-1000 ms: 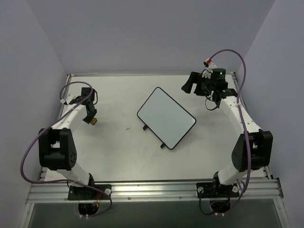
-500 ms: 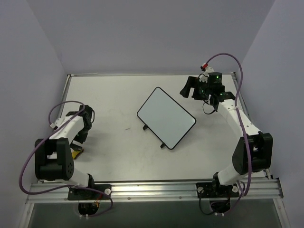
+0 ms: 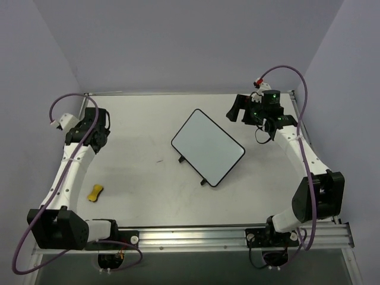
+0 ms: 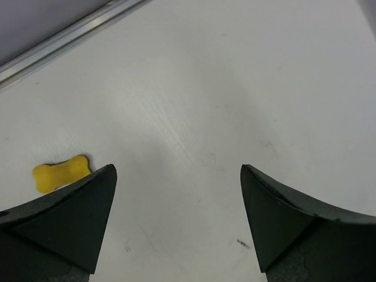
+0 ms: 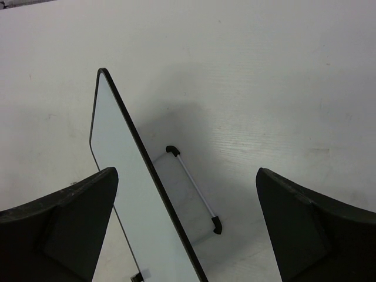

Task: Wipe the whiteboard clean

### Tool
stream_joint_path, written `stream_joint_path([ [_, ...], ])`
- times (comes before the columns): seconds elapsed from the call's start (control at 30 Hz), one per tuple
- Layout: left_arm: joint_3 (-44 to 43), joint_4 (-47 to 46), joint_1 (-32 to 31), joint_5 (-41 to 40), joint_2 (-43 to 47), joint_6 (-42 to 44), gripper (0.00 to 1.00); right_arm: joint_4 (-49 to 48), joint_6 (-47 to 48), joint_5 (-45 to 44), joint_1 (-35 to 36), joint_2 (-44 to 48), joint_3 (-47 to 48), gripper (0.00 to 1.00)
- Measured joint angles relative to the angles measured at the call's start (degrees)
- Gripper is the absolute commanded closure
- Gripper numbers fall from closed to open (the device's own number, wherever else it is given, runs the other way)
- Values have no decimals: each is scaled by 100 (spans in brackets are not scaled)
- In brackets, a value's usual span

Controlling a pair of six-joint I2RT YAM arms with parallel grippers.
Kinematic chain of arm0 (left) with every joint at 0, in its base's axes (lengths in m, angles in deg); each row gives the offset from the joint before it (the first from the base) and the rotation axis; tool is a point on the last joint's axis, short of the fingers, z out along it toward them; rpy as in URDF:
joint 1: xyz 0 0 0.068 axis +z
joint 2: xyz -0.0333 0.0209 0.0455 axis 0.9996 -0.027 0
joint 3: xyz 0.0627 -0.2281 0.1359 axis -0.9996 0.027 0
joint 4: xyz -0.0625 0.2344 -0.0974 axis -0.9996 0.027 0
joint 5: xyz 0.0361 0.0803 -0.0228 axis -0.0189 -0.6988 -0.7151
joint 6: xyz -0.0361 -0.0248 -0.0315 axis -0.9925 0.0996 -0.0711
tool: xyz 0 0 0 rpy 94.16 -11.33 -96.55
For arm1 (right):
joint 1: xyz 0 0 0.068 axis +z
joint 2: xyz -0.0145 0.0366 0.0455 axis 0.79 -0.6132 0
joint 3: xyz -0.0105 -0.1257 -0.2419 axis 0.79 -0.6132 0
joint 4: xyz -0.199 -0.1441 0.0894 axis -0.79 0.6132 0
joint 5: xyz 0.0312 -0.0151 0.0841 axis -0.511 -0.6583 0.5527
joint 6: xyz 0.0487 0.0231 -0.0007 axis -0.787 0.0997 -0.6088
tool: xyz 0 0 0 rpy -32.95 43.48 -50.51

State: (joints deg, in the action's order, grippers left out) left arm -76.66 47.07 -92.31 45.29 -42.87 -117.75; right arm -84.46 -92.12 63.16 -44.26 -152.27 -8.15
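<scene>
Now left pincer (image 4: pixel 176 176) gaped empty, swung to upper left; the yellow bone-shaped eraser (image 3: pixel 95 192) it had carried lay on the worktop (image 3: pixel 148 202), lower left. Right pincer (image 3: pixel 237 110) open too. Whiteboard (image 3: pixel 208 147) at centre, blank: erasing likely done.

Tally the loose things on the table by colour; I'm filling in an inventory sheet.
White with a black frame: 1, the whiteboard
Yellow: 1, the small bone-shaped piece
Total: 2
</scene>
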Motion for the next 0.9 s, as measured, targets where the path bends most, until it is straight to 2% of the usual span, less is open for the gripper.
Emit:
stream_joint_path([
  [0.23, -968, -568, -1637, 308, -74, 1926, 6, -35, -76, -37, -2, 348, 76, 0],
  [0.33, -1012, -811, -2039, 732, -70, 2496, 6, -72, -151, -39, -7, 426, 101, 0],
  [0.6, -697, -1300, -2094, 2020, 507, 3357, 6, -92, -249, -157, -13, 763, 94, 0],
  [0.9, -581, -1593, -2120, 2660, 667, 3552, 6, -313, -350, -249, -44, 1351, -214, 0],
])
